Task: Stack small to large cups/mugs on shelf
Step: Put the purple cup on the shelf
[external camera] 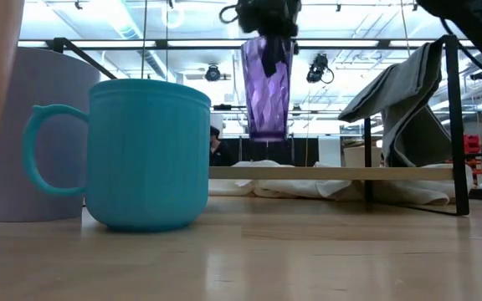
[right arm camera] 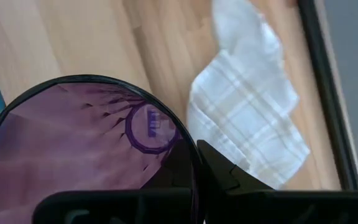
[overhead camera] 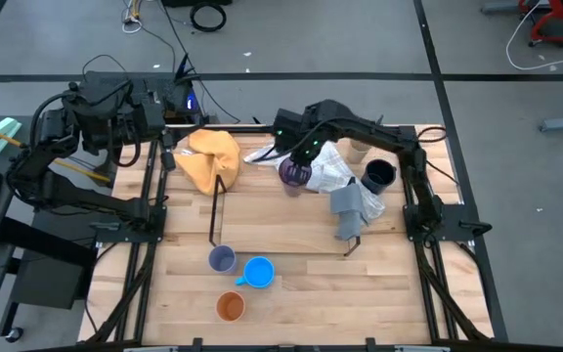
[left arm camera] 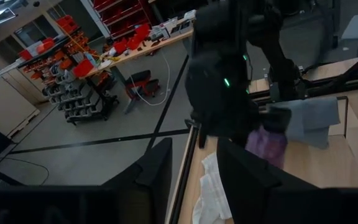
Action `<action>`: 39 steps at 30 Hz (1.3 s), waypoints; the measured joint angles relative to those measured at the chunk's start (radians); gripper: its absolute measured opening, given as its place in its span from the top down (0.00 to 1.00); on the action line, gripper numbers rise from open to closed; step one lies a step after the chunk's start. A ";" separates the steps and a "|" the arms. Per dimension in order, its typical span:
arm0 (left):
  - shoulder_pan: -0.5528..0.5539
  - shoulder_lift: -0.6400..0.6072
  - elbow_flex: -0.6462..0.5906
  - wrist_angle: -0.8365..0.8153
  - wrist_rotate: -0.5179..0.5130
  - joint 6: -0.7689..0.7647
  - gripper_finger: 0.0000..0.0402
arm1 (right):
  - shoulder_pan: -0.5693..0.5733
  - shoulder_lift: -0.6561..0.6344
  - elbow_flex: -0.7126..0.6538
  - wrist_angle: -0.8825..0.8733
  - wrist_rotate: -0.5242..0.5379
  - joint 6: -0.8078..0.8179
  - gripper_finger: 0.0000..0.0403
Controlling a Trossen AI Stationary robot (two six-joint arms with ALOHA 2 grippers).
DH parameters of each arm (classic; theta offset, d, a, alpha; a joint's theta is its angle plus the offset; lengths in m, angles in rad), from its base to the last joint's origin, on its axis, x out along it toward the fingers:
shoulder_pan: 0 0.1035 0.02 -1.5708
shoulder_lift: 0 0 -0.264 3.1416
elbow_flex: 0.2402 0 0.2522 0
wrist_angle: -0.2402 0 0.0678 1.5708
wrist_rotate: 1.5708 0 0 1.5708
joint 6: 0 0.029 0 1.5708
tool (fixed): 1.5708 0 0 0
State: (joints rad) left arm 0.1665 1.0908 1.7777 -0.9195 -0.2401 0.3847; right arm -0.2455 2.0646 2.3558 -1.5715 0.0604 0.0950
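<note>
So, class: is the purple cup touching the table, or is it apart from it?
Apart. The low view shows the purple cup hanging from the right gripper, with a clear gap of background showing between its base and the table.

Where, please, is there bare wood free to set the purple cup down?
The right pincer holds the faceted purple plastic cup in the air. Bare wood lies inside the thin black rod shelf, between the crumpled yellow cloth and the grey cloth. The back right corner, around the dark navy mug, is crowded.
</note>
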 joint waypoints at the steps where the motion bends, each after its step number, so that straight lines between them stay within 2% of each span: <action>1: 0.000 0.000 0.000 0.000 0.000 0.000 0.67 | -0.004 -0.013 0.000 0.000 0.002 0.013 0.98; 9: 0.000 0.000 0.000 0.000 0.000 -0.007 0.65 | -0.006 -0.061 -0.039 0.001 0.009 0.048 0.98; 18: 0.000 0.000 0.000 -0.008 0.000 -0.033 0.67 | -0.005 -0.167 -0.305 0.007 0.029 0.110 0.98; 24: 0.000 0.000 0.000 -0.007 0.000 -0.034 0.66 | 0.001 -0.305 -0.489 0.143 -0.010 0.208 0.98; 29: 0.000 0.000 0.000 -0.007 0.000 -0.033 0.64 | 0.011 -0.373 -0.620 0.188 -0.020 0.272 0.98; 33: 0.000 0.000 0.000 -0.007 0.000 -0.032 0.64 | 0.026 -0.387 -0.682 0.257 -0.033 0.304 0.98; 39: 0.000 0.000 0.000 -0.006 0.000 -0.033 0.66 | 0.038 -0.368 -0.701 0.285 -0.035 0.306 0.98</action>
State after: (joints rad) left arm 0.1665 1.0908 1.7776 -0.9260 -0.2401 0.3516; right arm -0.2077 1.6962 1.6545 -1.2869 0.0250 0.4011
